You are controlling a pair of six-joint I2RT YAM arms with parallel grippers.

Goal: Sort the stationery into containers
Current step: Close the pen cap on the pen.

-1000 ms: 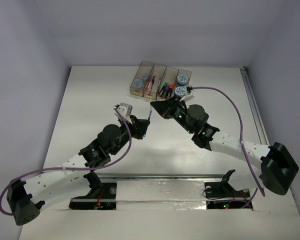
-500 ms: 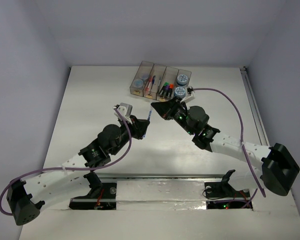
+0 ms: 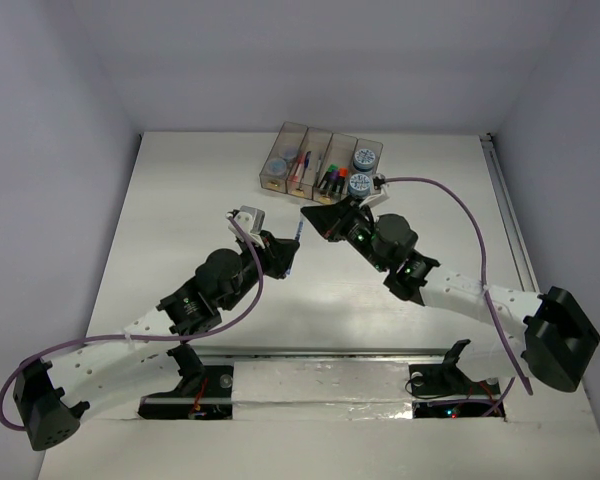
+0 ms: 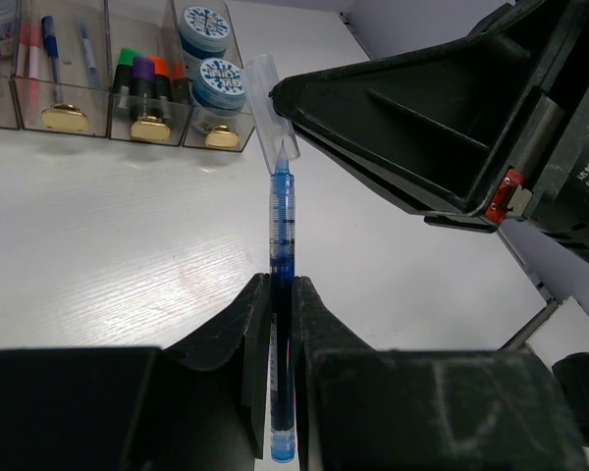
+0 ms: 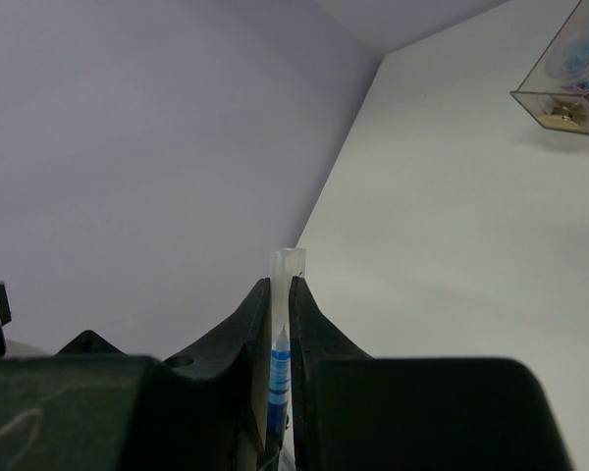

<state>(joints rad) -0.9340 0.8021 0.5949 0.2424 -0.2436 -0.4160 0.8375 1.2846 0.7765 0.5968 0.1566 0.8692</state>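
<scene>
Left wrist: L hand (image 4: 282, 291), R hand (image 5: 281, 290) pinch blue pen (image 4: 281, 221), cap (image 4: 265, 83) toward bins (image 4: 106, 88).

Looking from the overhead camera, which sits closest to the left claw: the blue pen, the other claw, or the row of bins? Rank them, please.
1. Blue pen: clamped in the left gripper.
2. Right gripper: gripping the pen's far end.
3. Containers: farthest, beyond both grippers.

bare table (image 3: 180, 200) lies left of the bins (image 3: 293, 130); the right tool (image 3: 307, 209) stands between left tool (image 3: 292, 245) and bins.
</scene>
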